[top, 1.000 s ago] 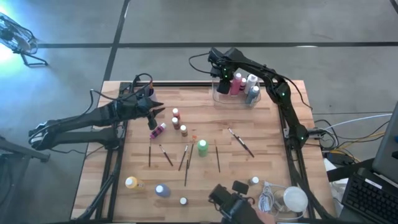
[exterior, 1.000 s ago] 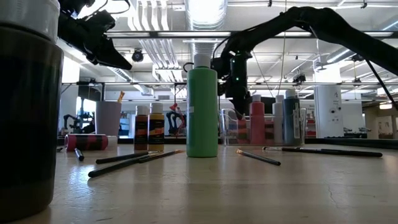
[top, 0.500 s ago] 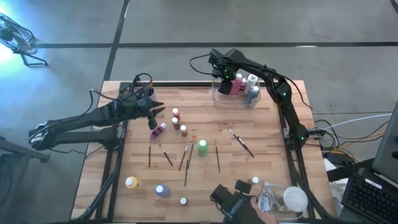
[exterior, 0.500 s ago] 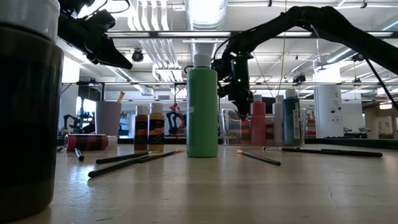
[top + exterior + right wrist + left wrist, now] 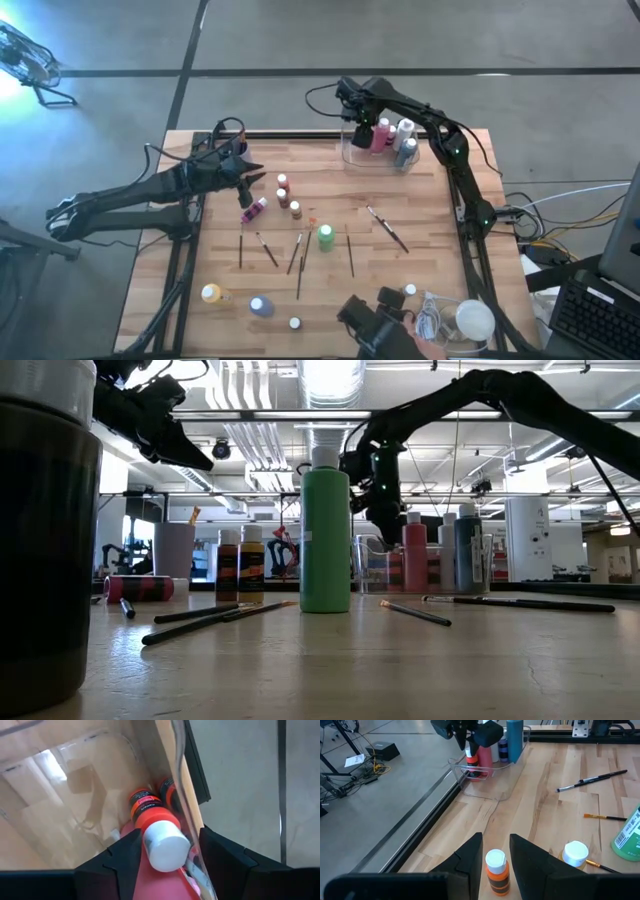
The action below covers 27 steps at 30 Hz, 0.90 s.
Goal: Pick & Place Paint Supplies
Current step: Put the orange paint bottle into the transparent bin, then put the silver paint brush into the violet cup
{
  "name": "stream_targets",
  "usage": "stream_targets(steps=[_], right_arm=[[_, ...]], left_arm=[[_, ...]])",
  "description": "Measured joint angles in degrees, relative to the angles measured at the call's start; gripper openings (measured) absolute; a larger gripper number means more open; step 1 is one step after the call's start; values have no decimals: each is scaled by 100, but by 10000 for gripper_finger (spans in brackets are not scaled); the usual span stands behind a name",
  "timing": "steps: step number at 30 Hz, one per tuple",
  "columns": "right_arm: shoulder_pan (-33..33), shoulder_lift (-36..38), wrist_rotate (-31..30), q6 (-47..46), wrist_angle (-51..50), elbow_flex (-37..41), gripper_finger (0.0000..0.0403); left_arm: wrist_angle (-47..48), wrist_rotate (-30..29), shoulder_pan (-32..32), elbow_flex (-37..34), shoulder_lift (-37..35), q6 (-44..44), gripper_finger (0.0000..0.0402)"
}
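Note:
My right gripper (image 5: pixel 167 851) hangs open over the clear tray (image 5: pixel 352 158) at the far edge, fingers pointing down on either side of a red bottle's white cap (image 5: pixel 165 845). Pink, white and blue bottles (image 5: pixel 402 140) stand in the tray. My left gripper (image 5: pixel 496 851) hovers open and holds nothing above the far left of the table, over small bottles (image 5: pixel 284 196) standing there. A green bottle (image 5: pixel 325 236) stands mid-table. A pink bottle (image 5: pixel 255 210) lies on its side. Several thin brushes (image 5: pixel 385 228) lie flat. My right gripper comes at the red bottle from above, with a finger (image 5: pixel 122 857) close beside the white cap and a gap showing at the other finger. I cannot tell whether that near finger touches the cap. The bottle's base stands on the tray floor.
A yellow bottle (image 5: pixel 211 293), a purple one (image 5: pixel 261 306) and a small white-capped one (image 5: pixel 295 323) stand near the front edge. A white lump with a coiled cord (image 5: pixel 468 320) and a dark camera (image 5: pixel 368 322) sit at the front right. A cup (image 5: pixel 172 550) stands at the far left.
My right gripper has stayed over the tray and tipped a little at the wrist. The red bottle stands in the tray as before.

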<state>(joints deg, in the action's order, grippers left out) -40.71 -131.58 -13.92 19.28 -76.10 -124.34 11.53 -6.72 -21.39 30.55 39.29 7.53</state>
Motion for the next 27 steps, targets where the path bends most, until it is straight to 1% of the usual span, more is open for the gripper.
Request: stream_targets(steps=[9,16,22,27], right_arm=[[14,443,18,3,-36,-100,179],[100,986,35,-263,-150,-102,159],[330,1450,41,-492,-325,-102,134],[678,1855,34,-730,-481,-102,110]], left_arm=[[-52,1,-1,0,0,2,103],[-52,0,-1,0,0,26,103],[-59,1,0,0,6,26,103],[-102,0,-1,0,6,24,103]])
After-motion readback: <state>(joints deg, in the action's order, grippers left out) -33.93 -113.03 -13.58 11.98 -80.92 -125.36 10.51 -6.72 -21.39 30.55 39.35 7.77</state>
